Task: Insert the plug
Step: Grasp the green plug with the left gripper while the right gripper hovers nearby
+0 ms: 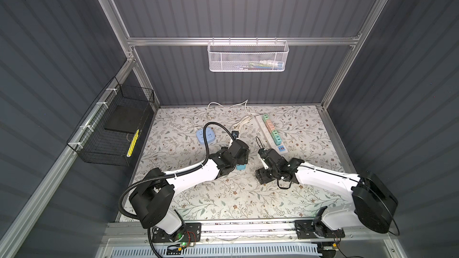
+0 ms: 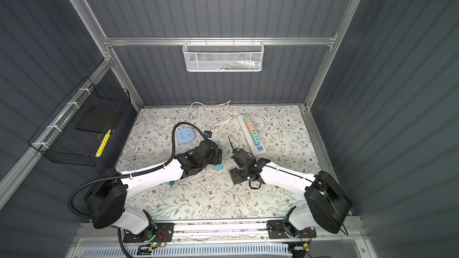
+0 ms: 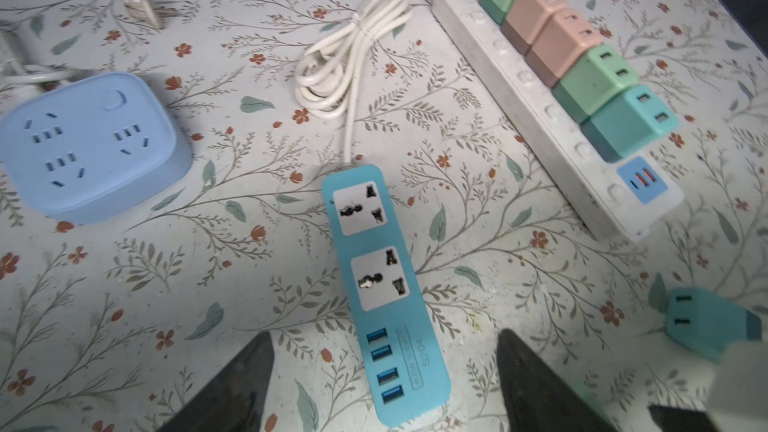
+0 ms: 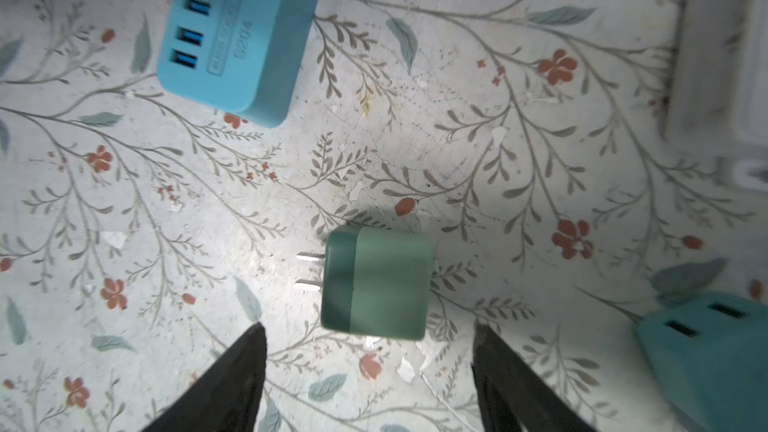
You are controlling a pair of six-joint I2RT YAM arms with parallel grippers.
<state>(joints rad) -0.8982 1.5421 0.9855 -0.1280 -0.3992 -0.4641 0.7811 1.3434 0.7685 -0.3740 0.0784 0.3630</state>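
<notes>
On the floral table, mid-frame in both top views, everything sits close together. Right of centre the white power strip runs diagonally, with five cube adapters plugged in. Left of centre is the blue socket hub, well apart from it. Between them the teal strip lies flat, sockets and USB ports up, mostly under the left arm in the top views.

Over its USB end hovers the left gripper, jaws spread wide, nothing held. The right gripper is equally wide and empty. The green plug lies just ahead of its fingers, apparently untouched. It lies on its side near the teal strip's end, hidden under the gripper in the top views. A loose teal cube is nearby.

Likely handling: small, light, rigid plastic with smooth, probably slippery faces. Pinch across two opposite flat faces of the lighter body, clear of the prongs. These look thin and could bend if pushed in crooked. The plug needs tipping prongs-down. Target socket: cannot tell.
</notes>
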